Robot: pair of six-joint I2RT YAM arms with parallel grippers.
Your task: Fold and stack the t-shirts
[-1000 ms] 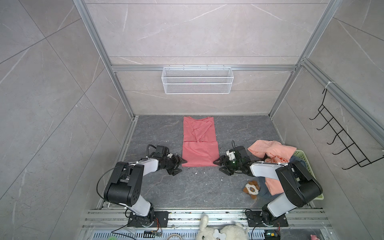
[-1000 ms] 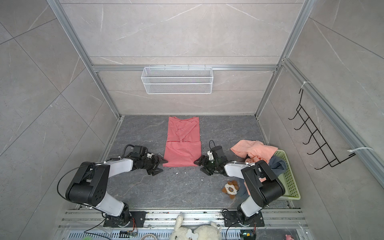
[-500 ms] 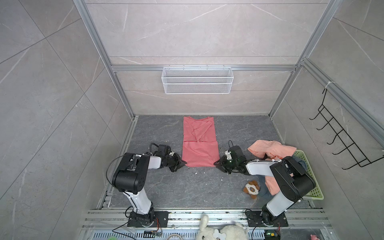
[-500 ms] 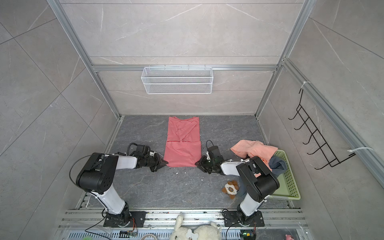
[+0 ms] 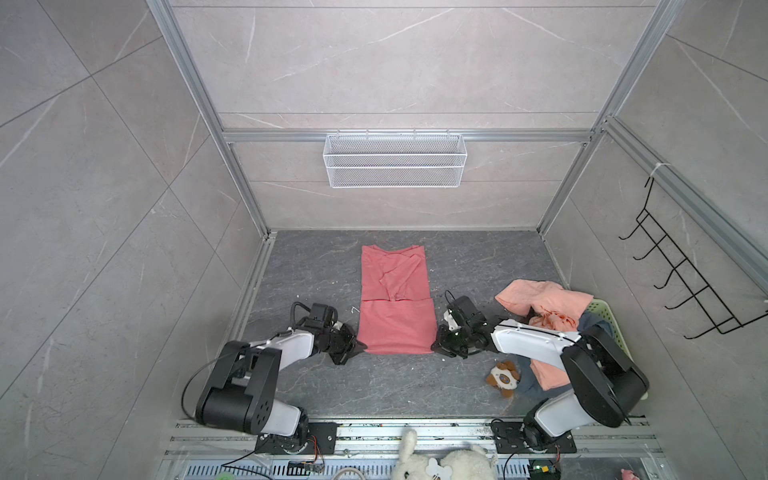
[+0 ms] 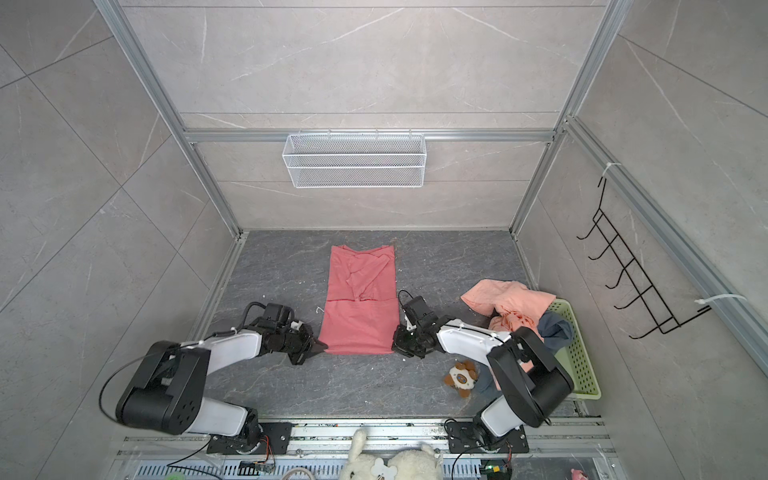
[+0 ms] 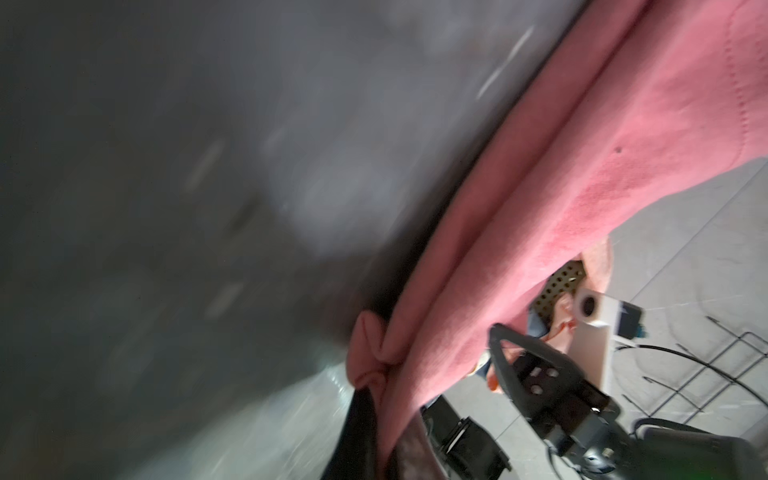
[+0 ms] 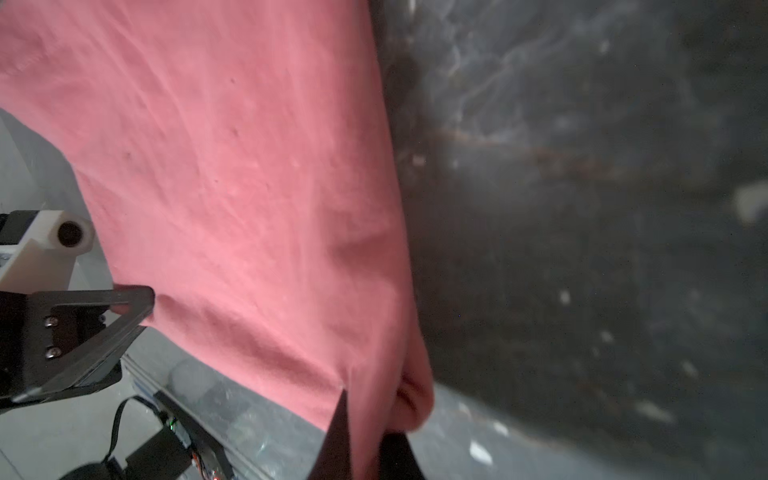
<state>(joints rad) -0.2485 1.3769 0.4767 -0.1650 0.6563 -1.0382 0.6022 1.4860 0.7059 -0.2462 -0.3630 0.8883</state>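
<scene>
Grey floor [image 5: 374, 386]: L fingers [image 5: 360, 348], R fingers [image 5: 436, 345] pinch coral tee [image 5: 395, 328] corners.

Robot lab test cell. Aluminium frame posts [image 5: 210, 124] box everything in. Grey marble-look wall panels [image 5: 395, 62] on three sides, dark stone-look floor slab [image 5: 316, 270] as worktop. Left arm [image 5: 291, 347] and right arm [image 5: 528, 340] bolted onto slotted mounting rail [image 5: 415, 432] along front edge. Loose cables, bare circuit board [image 5: 305, 466] out in open. White wire basket [image 5: 395, 160] and black hook rack [image 5: 685, 266] hung on walls as fixtures.
</scene>
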